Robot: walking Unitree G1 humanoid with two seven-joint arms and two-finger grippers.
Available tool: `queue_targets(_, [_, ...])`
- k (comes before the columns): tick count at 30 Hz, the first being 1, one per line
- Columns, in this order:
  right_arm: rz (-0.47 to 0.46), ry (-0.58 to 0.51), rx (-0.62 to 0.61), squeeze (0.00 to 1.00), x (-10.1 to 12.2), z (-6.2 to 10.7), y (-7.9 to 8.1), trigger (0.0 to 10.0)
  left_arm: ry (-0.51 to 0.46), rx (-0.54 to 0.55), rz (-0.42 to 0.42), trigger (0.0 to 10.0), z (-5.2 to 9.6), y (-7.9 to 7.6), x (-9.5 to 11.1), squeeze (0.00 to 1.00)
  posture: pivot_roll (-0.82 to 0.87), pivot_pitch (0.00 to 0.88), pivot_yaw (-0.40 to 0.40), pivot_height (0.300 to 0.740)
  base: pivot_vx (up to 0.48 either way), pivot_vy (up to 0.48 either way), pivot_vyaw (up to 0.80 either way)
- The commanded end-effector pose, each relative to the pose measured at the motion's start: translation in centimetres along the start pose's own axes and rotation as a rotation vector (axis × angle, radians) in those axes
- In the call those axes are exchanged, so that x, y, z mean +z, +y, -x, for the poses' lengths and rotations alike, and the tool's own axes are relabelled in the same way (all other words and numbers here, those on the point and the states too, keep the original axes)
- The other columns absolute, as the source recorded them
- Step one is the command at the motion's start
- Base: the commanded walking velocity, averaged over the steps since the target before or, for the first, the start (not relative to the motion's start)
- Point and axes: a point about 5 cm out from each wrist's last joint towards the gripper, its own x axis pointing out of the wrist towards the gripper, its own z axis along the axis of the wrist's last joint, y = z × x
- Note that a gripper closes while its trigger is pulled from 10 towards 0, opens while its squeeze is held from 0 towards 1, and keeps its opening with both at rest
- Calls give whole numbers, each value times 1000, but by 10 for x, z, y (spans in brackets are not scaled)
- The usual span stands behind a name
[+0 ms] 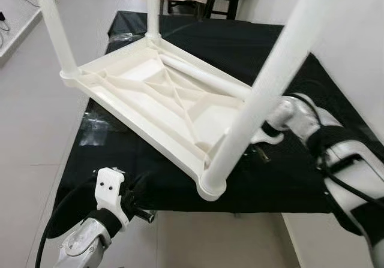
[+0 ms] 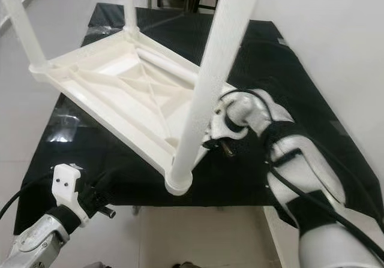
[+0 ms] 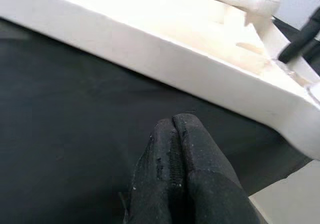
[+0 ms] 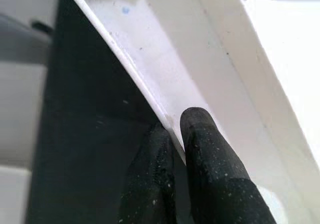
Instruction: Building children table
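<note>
Right wrist view shows the right hand (image 4: 172, 134) pinching the thin rim of the upturned children's table (image 1: 153, 94), which lies legs-up on the black cloth (image 1: 252, 46). That edge grip could slip and drop the raised side. The left hand (image 3: 172, 134), fingers pressed together, hovers just beside the near rim.

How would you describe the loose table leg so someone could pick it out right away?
On the black cloth lies an upside-down white plastic tabletop with white legs standing in three corners. The loose white tubular leg lies flat inside its ribbed underside; unlike the others, it is not upright.
</note>
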Motion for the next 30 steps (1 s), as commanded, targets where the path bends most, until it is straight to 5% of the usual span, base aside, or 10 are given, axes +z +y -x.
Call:
queue_targets(1, [-199,-27,-1,0,-30,5,18,0,13,-17,-2,10000,1,-4,-2,0,43,117,-142,740,0,0,0])
queue_targets(9, [-258,-129,34,0,-29,-8,35,0,16,-27,-1,10000,0,-3,-1,0,43,121,-135,740,0,0,0])
queue_targets(11, [-212,-163,58,0,-12,-29,42,0,16,-24,-2,10000,0,-3,-1,0,54,120,-134,740,0,0,0])
queue_targets(14, [-190,-152,62,0,-8,-35,43,0,16,-23,-4,10000,0,-3,-1,0,54,120,-134,740,0,0,0])
queue_targets(20, [-206,-89,-51,0,13,-53,19,0,8,-11,-8,10000,-1,-2,-1,0,62,111,-150,740,0,0,0])
queue_targets(24, [-209,-90,-55,0,13,-52,18,0,7,-11,-8,10000,-1,-2,-1,0,62,111,-150,740,0,0,0])
queue_targets(30, [-306,-117,-272,0,39,-59,-8,0,1,-6,-2,10000,-2,-3,-1,0,62,106,-155,740,0,0,0])
